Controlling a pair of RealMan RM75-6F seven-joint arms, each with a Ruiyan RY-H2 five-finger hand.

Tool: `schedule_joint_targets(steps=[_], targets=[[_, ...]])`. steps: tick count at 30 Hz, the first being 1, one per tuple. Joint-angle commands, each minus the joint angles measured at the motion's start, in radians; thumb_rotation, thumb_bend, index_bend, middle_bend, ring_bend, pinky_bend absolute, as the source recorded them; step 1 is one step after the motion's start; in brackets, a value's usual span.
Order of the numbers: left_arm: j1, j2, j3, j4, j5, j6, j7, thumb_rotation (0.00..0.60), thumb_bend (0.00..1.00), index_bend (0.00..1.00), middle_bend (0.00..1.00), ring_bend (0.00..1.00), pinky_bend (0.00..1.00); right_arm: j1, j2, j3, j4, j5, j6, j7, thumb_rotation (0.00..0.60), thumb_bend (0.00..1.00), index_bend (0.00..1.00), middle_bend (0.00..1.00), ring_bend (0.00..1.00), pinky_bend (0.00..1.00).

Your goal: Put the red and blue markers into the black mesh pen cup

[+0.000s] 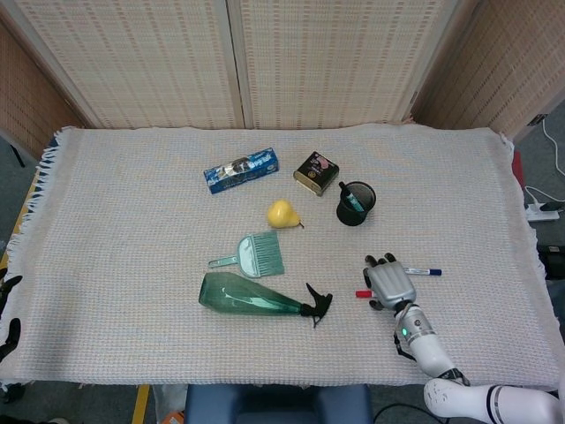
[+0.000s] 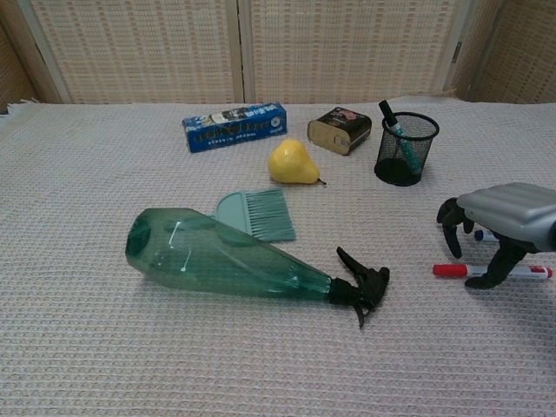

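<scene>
R hand [image 2: 504,221] fingers curled over red marker [image 2: 452,271], grip unclear; box [image 2: 234,127] text unreadable

Right robot hand [image 2: 504,221] covered the middle of the red marker [image 2: 452,270] and most of the blue marker [image 2: 480,234]; contact with either couldn't be told. Its wrist ran off the chest view's right edge. Left robot hand [image 1: 7,309] was cut by the head view's left edge, only dark fingertips showing, state unreadable. Cup [image 1: 357,203] contents too small to identify in head view.
</scene>
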Motion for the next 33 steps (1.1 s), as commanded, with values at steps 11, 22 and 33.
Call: schedule_joint_targets(steps=[11, 22, 33], targets=[[0.001, 0.001, -0.002, 0.005, -0.006, -0.001, -0.010, 0.600, 0.51, 0.14, 0.01, 0.00, 0.28, 0.025, -0.035, -0.010, 0.051, 0.011, -0.004, -0.003, 0.600, 0.12, 0.59, 0.19, 0.30, 0.19], [0.003, 0.005, -0.005, 0.010, -0.009, 0.002, -0.023, 0.600, 0.51, 0.14, 0.01, 0.00, 0.28, 0.032, -0.064, -0.021, 0.105, -0.001, 0.005, -0.010, 0.600, 0.18, 0.69, 0.24, 0.34, 0.23], [0.006, 0.010, -0.004, 0.012, -0.013, 0.003, -0.028, 0.600, 0.51, 0.14, 0.01, 0.00, 0.28, 0.029, -0.088, -0.012, 0.131, -0.033, 0.036, 0.008, 0.600, 0.18, 0.52, 0.24, 0.34, 0.23]])
